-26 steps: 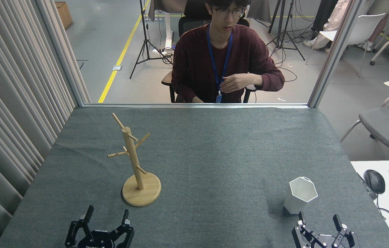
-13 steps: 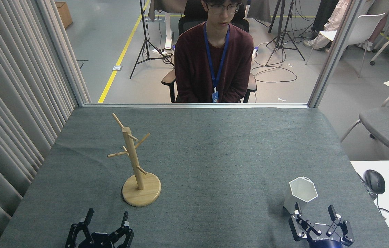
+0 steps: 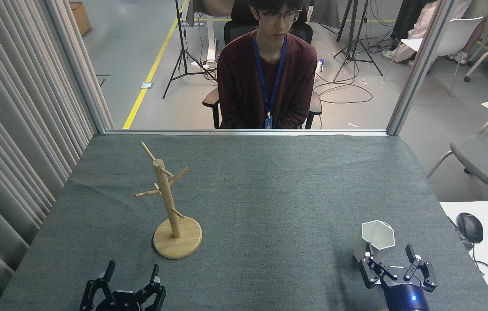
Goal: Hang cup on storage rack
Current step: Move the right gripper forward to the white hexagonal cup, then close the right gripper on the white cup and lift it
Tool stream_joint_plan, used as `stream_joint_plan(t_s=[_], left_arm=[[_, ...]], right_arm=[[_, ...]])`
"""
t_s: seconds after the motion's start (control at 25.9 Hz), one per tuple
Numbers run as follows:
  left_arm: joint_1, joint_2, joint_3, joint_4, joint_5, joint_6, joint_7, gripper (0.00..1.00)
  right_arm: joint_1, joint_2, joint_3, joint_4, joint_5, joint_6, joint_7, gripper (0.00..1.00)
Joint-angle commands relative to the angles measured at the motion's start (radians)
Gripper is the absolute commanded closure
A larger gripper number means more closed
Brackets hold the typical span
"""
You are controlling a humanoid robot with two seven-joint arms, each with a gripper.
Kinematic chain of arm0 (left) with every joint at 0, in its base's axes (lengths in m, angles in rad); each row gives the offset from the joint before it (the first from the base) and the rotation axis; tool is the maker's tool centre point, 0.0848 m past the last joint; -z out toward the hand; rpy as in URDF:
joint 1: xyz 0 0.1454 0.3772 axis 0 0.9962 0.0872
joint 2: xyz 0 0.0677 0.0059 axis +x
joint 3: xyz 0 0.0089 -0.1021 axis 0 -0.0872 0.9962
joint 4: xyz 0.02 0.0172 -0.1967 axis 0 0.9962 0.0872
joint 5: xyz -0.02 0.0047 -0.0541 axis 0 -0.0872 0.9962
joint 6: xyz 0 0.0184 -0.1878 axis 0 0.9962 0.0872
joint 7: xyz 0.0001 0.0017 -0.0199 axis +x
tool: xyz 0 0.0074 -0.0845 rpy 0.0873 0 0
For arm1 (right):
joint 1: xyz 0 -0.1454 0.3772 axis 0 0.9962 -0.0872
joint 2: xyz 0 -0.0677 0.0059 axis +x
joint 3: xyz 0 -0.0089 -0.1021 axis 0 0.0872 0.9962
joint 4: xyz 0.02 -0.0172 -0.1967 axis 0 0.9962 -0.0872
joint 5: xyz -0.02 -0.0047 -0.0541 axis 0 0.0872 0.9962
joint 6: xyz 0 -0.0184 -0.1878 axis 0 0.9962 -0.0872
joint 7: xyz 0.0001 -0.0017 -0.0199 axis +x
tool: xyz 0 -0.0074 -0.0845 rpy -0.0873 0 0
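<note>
One gripper is on the move — the right gripper (image 3: pixel 391 259) has climbed from the bottom edge over the last second and now sits right at the cup (image 3: pixel 375 242), its jaws spread wide. The left-hand finger overlaps the cup's near wall in this view, the other stands off to the right of it; whether anything touches yet cannot be told from here. The cup itself seems to have shifted a little too: its rim reads squarer to the camera than a second ago (a nudge, perhaps, though that is a guess). It stands upright on the table (image 3: pixel 278 194), near the right front corner, open mouth up.

That puts the task at its very start — the reach is nearly done, no grasp made, the cup not lifted. The jaws look to need a bit more travel forward before closing would catch the wall.

The rack (image 3: pixel 167 203) waits well apart on the left side of the table, pegs bare, nothing hung. The left gripper (image 3: pixel 131 280) idles at the bottom edge in front of the rack's base, jaws also spread, holding nothing.

As for contents: the cup looks empty — the inside shows only white walls, though its floor is not fully visible. Beyond the table a person (image 3: pixel 267 73) sits facing it, hands down out of view.
</note>
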Motion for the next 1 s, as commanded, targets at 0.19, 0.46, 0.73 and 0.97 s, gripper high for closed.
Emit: stream_joint_plan(t_s=[0.19, 0.46, 0.73, 0.97], left_arm=[[0.002, 0.0, 0.002, -0.004, 0.0, -0.002, 0.004, 0.0], [0.004, 0.002, 0.003, -0.005, 0.002, -0.005, 0.016, 0.0], [0.007, 0.008, 0.005, -0.007, 0.006, -0.006, 0.039, 0.0], [0.006, 0.007, 0.003, -0.007, 0.006, -0.009, 0.039, 0.0]], right_arm=[[-0.003, 0.009, 0.033, 0.002, 0.014, 0.017, -0.001, 0.01], [-0.032, 0.025, 0.079, 0.015, 0.014, 0.044, -0.001, 0.01], [-0.053, 0.026, 0.082, 0.045, 0.013, 0.06, -0.004, 0.01], [-0.055, 0.012, 0.076, 0.06, 0.003, 0.06, -0.016, 0.01]])
